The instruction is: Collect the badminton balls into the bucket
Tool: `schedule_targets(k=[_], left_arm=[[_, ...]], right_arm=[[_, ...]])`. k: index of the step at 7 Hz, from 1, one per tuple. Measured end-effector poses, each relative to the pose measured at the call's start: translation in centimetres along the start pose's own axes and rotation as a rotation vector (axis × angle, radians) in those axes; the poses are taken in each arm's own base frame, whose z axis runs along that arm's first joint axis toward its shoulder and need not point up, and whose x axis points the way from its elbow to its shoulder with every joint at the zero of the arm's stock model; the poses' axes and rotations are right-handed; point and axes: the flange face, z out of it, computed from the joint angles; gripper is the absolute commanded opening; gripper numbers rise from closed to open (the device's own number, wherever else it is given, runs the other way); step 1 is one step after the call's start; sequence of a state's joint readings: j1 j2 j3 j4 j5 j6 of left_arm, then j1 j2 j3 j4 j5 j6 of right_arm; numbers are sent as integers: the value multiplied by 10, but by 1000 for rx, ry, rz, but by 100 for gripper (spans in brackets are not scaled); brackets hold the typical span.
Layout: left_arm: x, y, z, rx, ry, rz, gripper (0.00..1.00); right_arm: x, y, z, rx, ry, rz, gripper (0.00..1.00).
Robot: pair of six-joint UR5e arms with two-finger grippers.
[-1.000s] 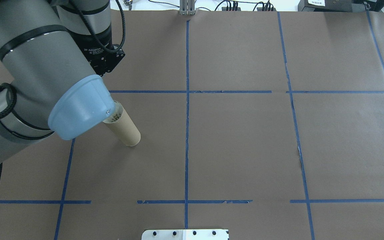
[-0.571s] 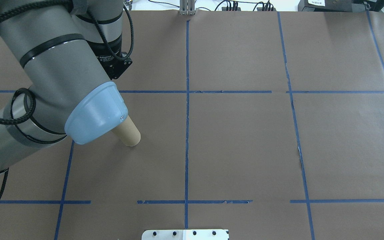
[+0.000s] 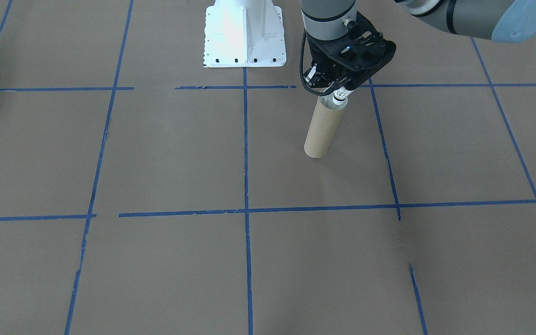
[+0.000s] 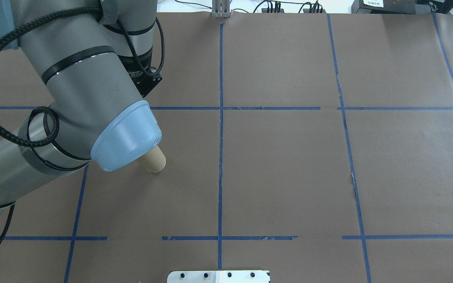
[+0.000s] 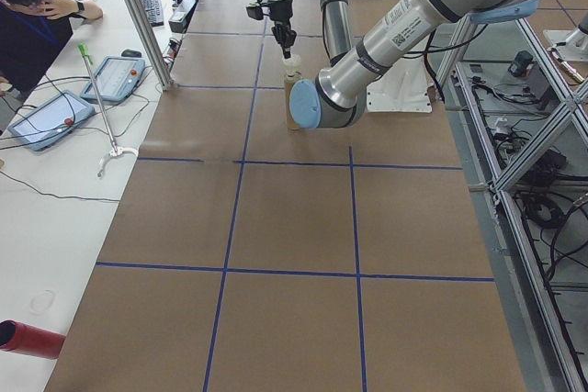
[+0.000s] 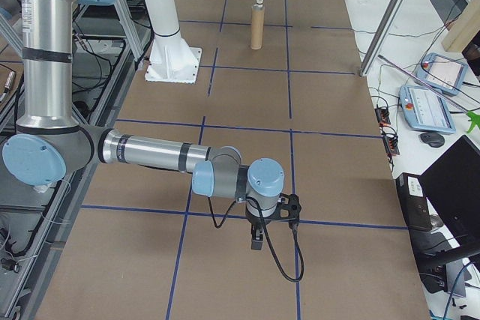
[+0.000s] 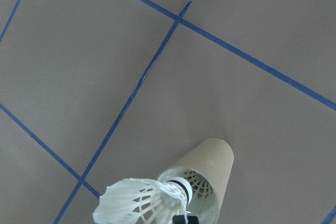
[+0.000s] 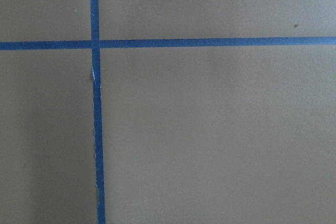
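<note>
left end effector [image 3: 338,90] grips shuttlecock [image 7: 142,202] | over bucket [image 3: 324,128] | no legible writing

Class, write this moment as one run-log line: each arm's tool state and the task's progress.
left tool: shut on shuttlecock, above tube mouth | right tool: cannot tell, idle over table | tube: upright, another shuttlecock inside | step: drop pending

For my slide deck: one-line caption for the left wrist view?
Left claw holds a shuttlecock over the open cardboard tube, another already inside.
</note>
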State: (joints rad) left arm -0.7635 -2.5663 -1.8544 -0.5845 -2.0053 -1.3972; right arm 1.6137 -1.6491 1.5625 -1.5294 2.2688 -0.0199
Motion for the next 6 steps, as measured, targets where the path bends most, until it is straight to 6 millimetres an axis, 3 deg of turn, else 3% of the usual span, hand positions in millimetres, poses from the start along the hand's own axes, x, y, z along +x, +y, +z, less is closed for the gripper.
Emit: schedule_targets(k=[1, 3, 6], left_arm=[[1, 1, 1, -2, -1, 1, 43], [2, 2, 2, -2, -1, 3, 100], [2, 6, 3, -3, 3, 18, 100]], right_arm=[[0, 0, 0, 0, 0, 0, 100], [0, 0, 0, 0, -1, 0, 100], [0, 1, 1, -1, 0, 1, 100]])
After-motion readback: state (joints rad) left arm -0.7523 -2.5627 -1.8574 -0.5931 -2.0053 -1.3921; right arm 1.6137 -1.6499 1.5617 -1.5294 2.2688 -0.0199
